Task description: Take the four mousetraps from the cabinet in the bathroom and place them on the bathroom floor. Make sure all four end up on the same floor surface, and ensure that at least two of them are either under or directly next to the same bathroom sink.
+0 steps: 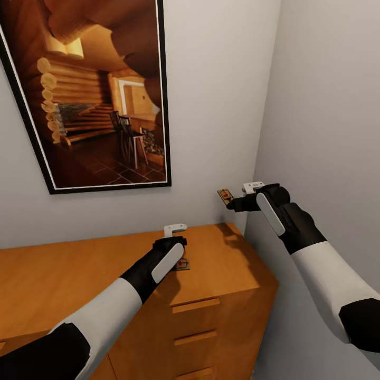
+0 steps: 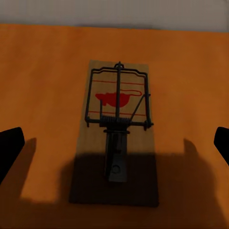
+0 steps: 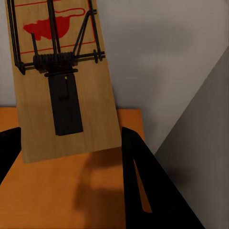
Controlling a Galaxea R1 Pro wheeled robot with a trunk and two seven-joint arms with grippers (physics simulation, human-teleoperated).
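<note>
One mousetrap (image 1: 182, 264) lies flat on the orange-brown cabinet (image 1: 79, 269) top, about midway between its front and back edges. My left gripper (image 1: 178, 256) hovers just above it. In the left wrist view this mousetrap (image 2: 117, 129) sits centred on the cabinet top (image 2: 43, 71), with the black fingertips (image 2: 10, 145) spread wide on either side and apart from it, so the gripper is open. My right gripper (image 1: 232, 203) is raised above the cabinet's back right corner, shut on a second mousetrap (image 1: 225, 196). In the right wrist view that mousetrap (image 3: 62, 81) is clamped between the fingers (image 3: 138, 162).
A large framed picture (image 1: 89, 89) hangs on the back wall above the cabinet. The grey side wall (image 1: 327, 105) stands close beside my right arm. Drawers with slot handles (image 1: 196, 305) face me below the left gripper.
</note>
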